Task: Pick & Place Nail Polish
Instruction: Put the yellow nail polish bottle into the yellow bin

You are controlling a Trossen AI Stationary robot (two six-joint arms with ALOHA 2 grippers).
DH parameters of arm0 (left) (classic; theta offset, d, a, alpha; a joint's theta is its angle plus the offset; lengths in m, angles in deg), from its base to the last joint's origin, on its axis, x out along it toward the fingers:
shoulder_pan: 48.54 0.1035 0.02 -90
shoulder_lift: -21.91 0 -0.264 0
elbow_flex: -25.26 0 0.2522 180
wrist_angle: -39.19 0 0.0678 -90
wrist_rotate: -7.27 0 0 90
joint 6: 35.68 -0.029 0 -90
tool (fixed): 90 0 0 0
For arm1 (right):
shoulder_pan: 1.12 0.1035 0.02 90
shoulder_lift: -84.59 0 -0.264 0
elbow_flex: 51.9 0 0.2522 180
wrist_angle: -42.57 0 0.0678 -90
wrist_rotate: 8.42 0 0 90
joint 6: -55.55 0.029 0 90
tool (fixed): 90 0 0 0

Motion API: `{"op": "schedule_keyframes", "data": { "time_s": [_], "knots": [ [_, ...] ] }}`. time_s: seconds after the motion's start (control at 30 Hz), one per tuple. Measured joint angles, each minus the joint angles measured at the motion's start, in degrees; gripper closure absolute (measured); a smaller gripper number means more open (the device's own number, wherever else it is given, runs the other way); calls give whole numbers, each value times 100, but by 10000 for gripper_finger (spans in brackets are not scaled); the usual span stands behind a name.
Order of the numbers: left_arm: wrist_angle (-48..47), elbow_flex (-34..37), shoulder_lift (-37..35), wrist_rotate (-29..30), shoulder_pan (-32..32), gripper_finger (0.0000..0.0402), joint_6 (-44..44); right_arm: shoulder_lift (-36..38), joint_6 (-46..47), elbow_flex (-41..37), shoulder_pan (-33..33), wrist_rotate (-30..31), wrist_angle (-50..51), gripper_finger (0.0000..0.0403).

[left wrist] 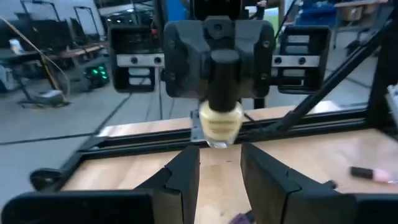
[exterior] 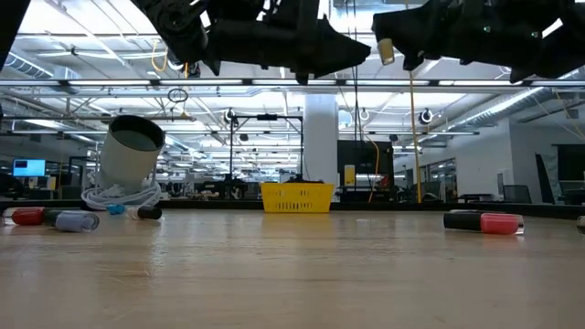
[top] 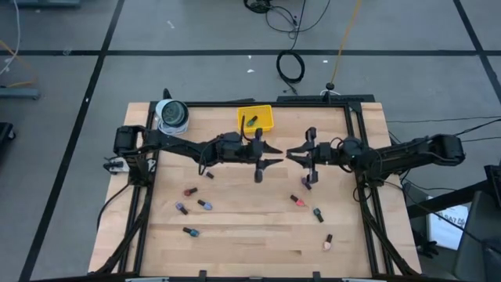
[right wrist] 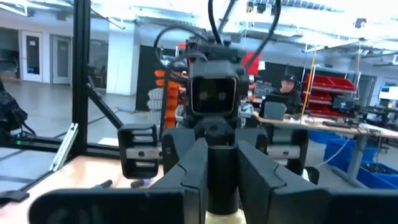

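Right gripper (right wrist: 222, 163), above mid-bench, is clamped on the dark cap of one pale-yellow nail polish bottle (left wrist: 221, 122), which hangs body-down clear of the wood. Left gripper (left wrist: 219, 169) faces it just beside, fingers apart, holding nothing. Nine loose bottles lie on the bench (top: 258, 235): five (top: 189, 190) toward the left edge, four (top: 297, 200) toward the right. One yellow tray (top: 264, 112) at the far edge holds one more bottle (top: 249, 121). One white open-topped container stands at the far-left corner.
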Motion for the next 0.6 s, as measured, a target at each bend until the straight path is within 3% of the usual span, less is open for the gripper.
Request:
{"op": "schedule_keyframes", "data": {
  "time_s": [0.13, 0.27, 0.4, 0.6],
  "knots": [
    [-41, 0, 0, 275, -15, 284, -195, -43, -2, -1, -2, 2, -8, 356],
    [-33, 0, 0, 264, -15, 284, 187, -40, -100, 0, -2, 2, -14, 356],
    [-44, 0, 0, -223, -9, 281, 613, -40, -153, 0, -2, 2, -14, 356],
    [-48, 0, 0, -171, -9, 217, 742, -40, -305, 0, -2, 2, -14, 356]
  ]
}}
